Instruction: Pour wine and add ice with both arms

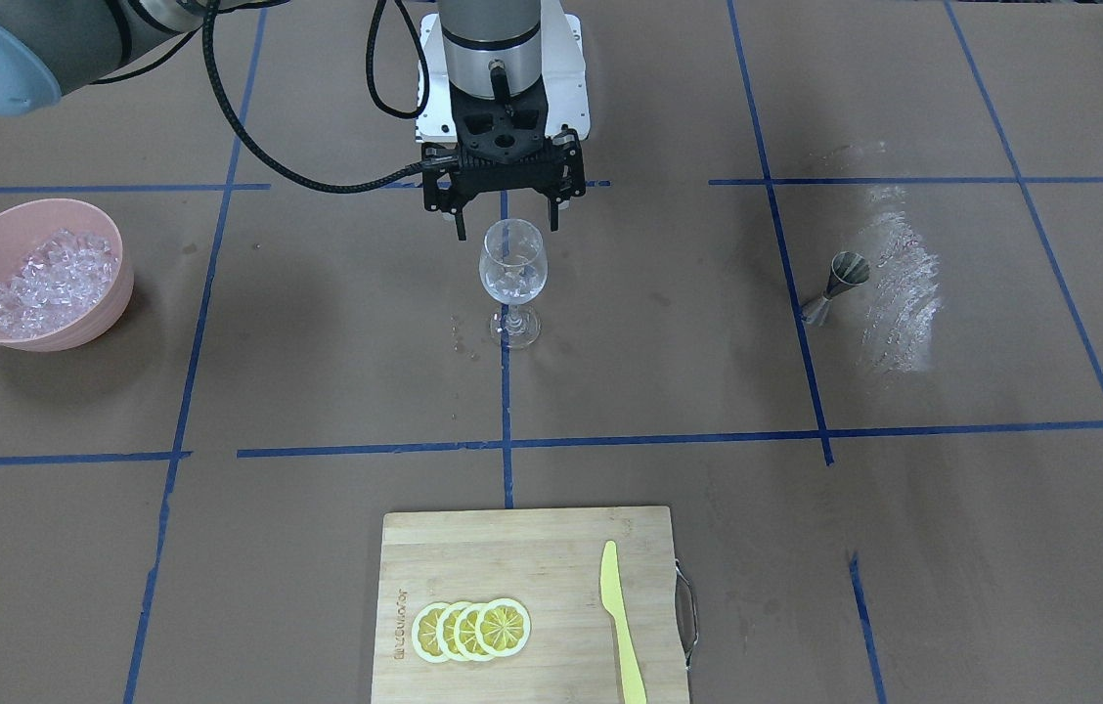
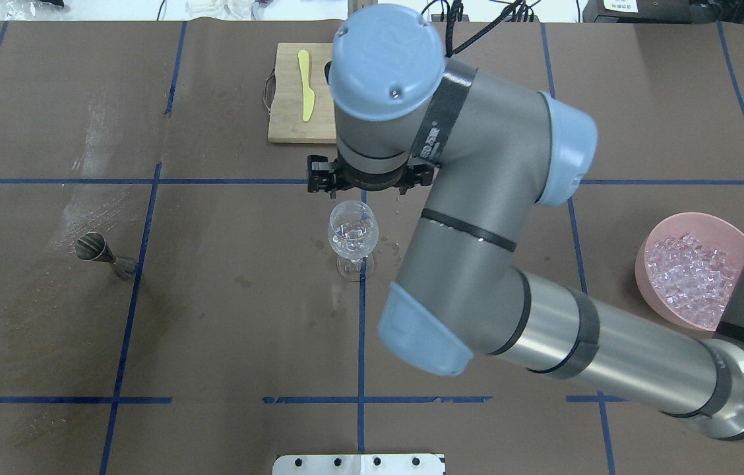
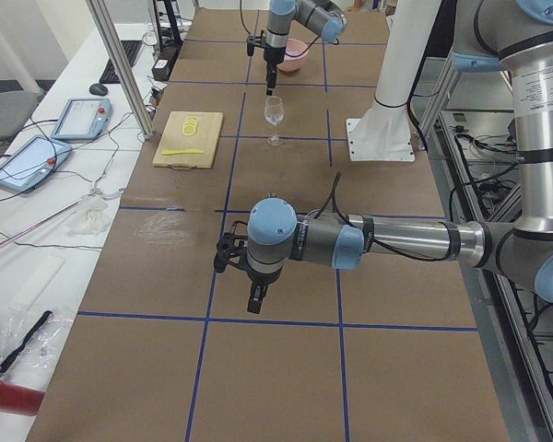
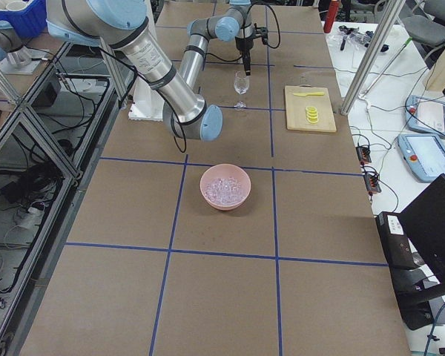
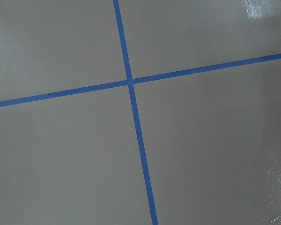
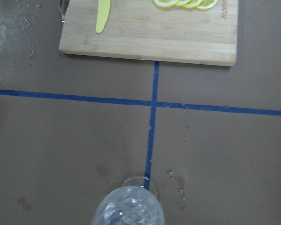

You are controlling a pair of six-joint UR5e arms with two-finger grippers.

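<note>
Right gripper released, jaws spread wide and empty, hanging just above the rim of the wine glass; no contact with the rim evident. Left gripper shows only in the left side view, well off to the glass's left, low over bare table; can't tell if released or clenched. Sweeping from the robot's left: jigger upright, well to the glass's left, just beside a whitish wet smear. Glass upright at centre, foot on a blue tape line, a few ice cubes inside it, droplets on the table round its foot. Contents look clear, so can't tell if any wine is in. Beyond the glass, on the side away from the robot, cutting board with lemon slices and a yellow knife. Well to the glass's right, pink bowl heaped with the bulk of the ice. Judged step: adding ice, at the drop-off end, right arm doing it. No bottle in any view, so the pour is either done or not set up; can't say which. Next move probably calls for a straight lift so the fingers clear the rim before any sideways travel toward the bowl. A sideways start risks clipping the glass and tipping it.
</note>
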